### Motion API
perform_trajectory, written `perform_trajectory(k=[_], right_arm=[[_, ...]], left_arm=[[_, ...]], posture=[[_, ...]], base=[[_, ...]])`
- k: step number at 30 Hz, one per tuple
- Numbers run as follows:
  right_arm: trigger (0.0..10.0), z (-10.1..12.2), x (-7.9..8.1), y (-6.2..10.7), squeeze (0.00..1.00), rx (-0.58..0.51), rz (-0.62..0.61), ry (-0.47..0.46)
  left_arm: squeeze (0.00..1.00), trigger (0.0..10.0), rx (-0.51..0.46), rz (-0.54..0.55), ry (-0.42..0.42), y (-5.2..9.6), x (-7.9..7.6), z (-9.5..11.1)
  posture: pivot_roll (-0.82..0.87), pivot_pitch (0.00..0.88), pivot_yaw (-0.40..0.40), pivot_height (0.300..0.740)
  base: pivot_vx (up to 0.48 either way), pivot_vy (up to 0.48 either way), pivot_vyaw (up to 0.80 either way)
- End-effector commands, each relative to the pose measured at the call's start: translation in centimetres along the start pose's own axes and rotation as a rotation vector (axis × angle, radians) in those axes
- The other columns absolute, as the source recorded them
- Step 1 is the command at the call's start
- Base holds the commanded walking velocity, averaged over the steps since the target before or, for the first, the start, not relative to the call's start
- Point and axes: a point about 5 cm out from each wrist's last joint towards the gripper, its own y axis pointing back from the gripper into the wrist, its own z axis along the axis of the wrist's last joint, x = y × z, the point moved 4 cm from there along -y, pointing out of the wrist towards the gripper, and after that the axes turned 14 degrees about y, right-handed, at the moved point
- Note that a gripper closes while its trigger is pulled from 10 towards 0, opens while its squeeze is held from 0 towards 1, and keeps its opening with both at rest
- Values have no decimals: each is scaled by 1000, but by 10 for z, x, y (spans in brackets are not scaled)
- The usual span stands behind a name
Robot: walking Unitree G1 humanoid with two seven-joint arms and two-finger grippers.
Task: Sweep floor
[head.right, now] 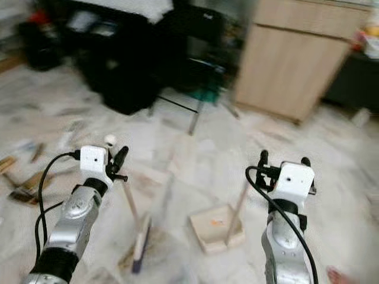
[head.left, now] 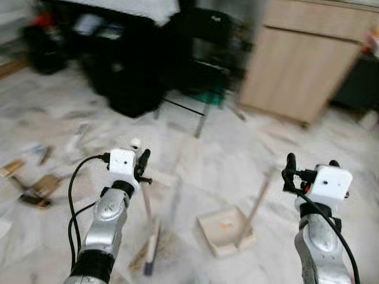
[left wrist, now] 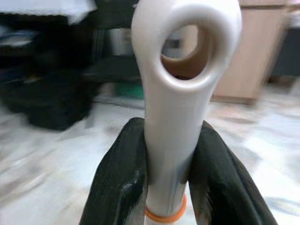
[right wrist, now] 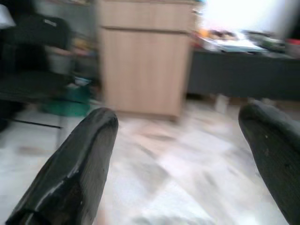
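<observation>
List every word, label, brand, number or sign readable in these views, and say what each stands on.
None can be read.
Black chair: a pale mark on its backrest, too blurred to read.
Broom handle, held by the left gripper: plain, no text.
Dustpan and wooden cabinet: no lettering visible.

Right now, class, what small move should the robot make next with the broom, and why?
Probably draw the broom toward the dustpan. The left claw is shut on the handle, the dustpan stands beside the head, and the right claw is open, holding nothing.
</observation>
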Motion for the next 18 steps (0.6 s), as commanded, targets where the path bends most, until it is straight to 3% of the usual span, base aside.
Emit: perform_trajectory(k=[1,6,9,14,18], right_arm=[[10000,8,7,0,0,-22,14,-22],[10000,7,8,0,0,-19,17,-23],[10000,7,7,0,0,-18,16,-20],[10000,6,6,0,0,-16,12,-21],[10000,6,6,0,0,-15,10,-20]], left_arm=[[0,10000,-38,-11,1,-2,0,10],[0,10000,-37,-10,-1,-2,1,10],[0,10000,-36,-9,-1,-2,1,9],[0,10000,-37,-12,3,-2,0,9],[0,10000,-36,-12,7,-1,0,9]], posture=[[37,64,22,740],[39,64,22,740],[38,63,23,740],[37,63,23,740],[38,64,21,740]], base=[[0,0,0],[0,0,0],[0,0,-800],[0,0,0],[0,0,-400]])
